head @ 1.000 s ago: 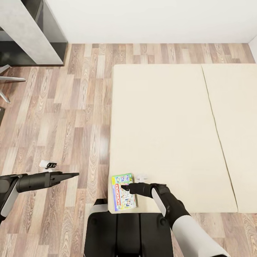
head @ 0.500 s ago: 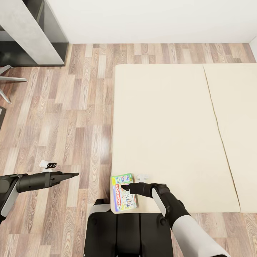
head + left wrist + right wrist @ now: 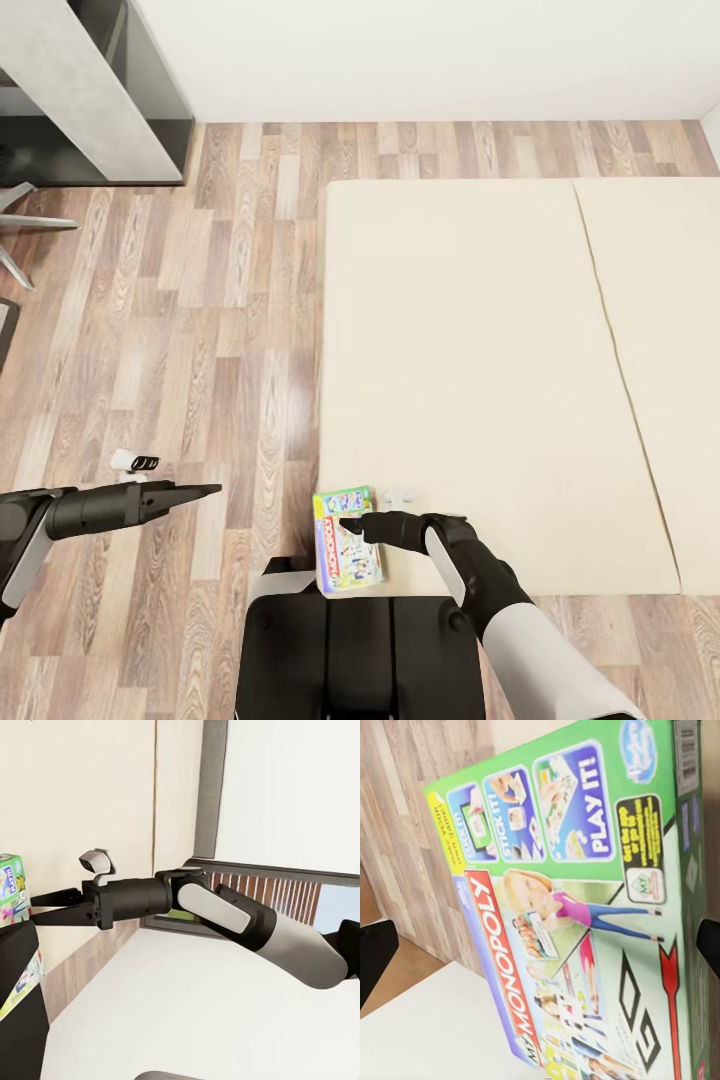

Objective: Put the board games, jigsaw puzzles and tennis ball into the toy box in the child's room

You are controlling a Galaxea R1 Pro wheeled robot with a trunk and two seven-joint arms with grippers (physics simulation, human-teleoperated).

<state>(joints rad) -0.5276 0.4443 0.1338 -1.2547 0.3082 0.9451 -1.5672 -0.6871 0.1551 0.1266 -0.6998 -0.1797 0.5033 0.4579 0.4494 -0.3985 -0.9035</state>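
My right end effector (image 3: 350, 523) is on the Monopoly board game (image 3: 346, 540); in the right wrist view the box (image 3: 585, 907) sits between the two dark finger tips at the frame edges, so the fingers are spread wide around it, and I can't tell whether they are touching it yet. The box lies flat on the near-left corner of the bed (image 3: 480, 350), its near end poking slightly past the mattress edge over my base. My left end effector (image 3: 205, 490) hangs empty over the floor (image 3: 200, 300), fingers spread wide open. Progress, as I judge it: early, this game not lifted, the toy box out of sight, so nothing confirmed stowed. The surface (image 3: 70, 90) shows far left, a speckled pale slab over a dark cabinet. Materials: glossy printed cardboard, thin and rigid with sharp corners; matte beige mattress cover in two panels with a seam; wood-plank floor, slight sheen.
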